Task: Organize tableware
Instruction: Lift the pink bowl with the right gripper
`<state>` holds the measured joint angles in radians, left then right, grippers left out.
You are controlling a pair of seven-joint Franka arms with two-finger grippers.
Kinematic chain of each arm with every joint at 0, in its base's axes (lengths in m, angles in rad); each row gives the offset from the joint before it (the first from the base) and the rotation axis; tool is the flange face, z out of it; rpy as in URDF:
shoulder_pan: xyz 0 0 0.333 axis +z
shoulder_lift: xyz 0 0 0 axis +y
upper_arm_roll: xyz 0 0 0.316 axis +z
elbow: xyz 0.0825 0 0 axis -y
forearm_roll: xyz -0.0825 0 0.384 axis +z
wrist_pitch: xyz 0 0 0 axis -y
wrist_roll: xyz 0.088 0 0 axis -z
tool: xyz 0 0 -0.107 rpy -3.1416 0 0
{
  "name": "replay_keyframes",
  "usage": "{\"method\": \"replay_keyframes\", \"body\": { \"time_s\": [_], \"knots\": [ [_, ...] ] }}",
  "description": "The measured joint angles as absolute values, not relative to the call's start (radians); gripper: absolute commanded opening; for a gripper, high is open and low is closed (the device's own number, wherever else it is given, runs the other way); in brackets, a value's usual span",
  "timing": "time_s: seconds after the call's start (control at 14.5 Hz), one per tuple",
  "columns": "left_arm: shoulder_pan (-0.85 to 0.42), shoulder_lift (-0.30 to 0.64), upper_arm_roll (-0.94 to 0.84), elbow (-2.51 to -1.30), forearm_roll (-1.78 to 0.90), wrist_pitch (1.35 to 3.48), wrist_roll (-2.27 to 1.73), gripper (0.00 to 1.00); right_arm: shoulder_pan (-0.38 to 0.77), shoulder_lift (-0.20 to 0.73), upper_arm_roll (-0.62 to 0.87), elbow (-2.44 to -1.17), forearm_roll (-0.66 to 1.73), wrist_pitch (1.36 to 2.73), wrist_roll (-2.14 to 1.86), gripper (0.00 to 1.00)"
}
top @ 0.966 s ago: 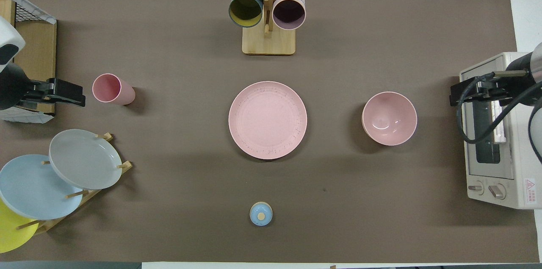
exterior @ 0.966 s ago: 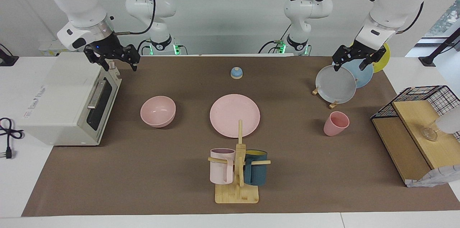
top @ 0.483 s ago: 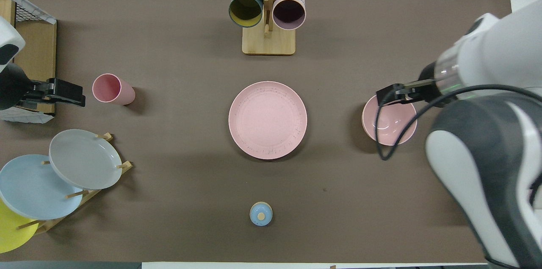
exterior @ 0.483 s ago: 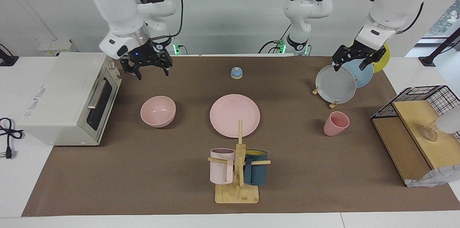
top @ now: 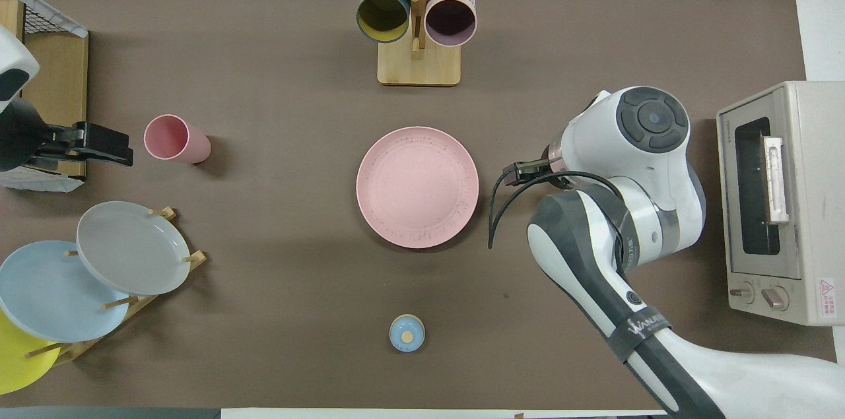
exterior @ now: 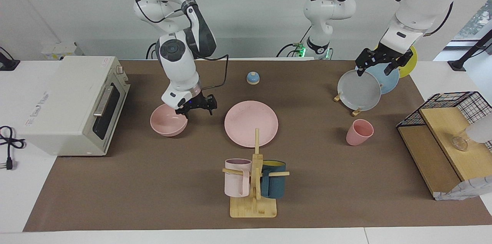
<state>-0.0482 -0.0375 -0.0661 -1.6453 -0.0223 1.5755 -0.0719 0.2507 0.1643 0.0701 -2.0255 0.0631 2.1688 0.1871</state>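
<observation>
Right gripper (exterior: 196, 106) hung low at the bowl (exterior: 168, 120), at its rim on the side toward the plate (exterior: 251, 123), fingers spread, nothing held; whether it touched the rim could not be told; from overhead the right arm hid the bowl; plate lay flat at mid-table, beside the bowl and apart from it; cup (exterior: 359, 132) stood upright toward the left arm's end, just farther from the robots than the plate rack (exterior: 355, 112); left gripper (exterior: 378, 65) waited high above the table near the cup, jaws apart, empty; toaster oven (exterior: 73, 105) sat at the right arm's end; mug tree (exterior: 254, 182) farther out than the plate.
</observation>
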Motion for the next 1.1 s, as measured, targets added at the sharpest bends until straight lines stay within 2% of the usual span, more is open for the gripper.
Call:
{"method": "replay_keyframes", "body": {
  "time_s": [0.21,0.48,0.55,0.76,0.83,0.9,1.1],
  "knots": [
    [-0.048,-0.038,-0.066,-1.645,-0.022,1.575,-0.072,1.0,0.243,0.142,0.068,-2.049,0.053,2.16,0.186,0.95],
    [-0.047,-0.038,-0.066,-1.645,-0.022,1.572,-0.072,1.0,0.22,0.113,0.067,-2.1,0.011,2.176,0.168,0.72],
    [-0.046,-0.038,-0.066,-1.645,-0.022,1.572,-0.072,1.0,0.213,0.112,0.067,-2.118,0.01,2.193,0.151,0.56],
    [-0.045,-0.038,-0.066,-1.645,-0.022,1.572,-0.072,1.0,0.204,0.112,0.068,-2.147,0.0,2.22,0.134,0.38],
    [-0.045,-0.038,-0.066,-1.645,-0.022,1.572,-0.072,1.0,0.204,0.112,0.068,-2.149,-0.008,2.221,0.134,0.26],
    [-0.045,-0.038,-0.066,-1.645,-0.022,1.573,-0.072,1.0,0.204,0.112,0.068,-2.15,-0.018,2.223,0.132,0.23],
    [-0.045,-0.038,-0.066,-1.645,-0.022,1.573,-0.072,1.0,0.203,0.112,0.068,-2.163,-0.027,2.248,0.123,0.23]
  ]
}}
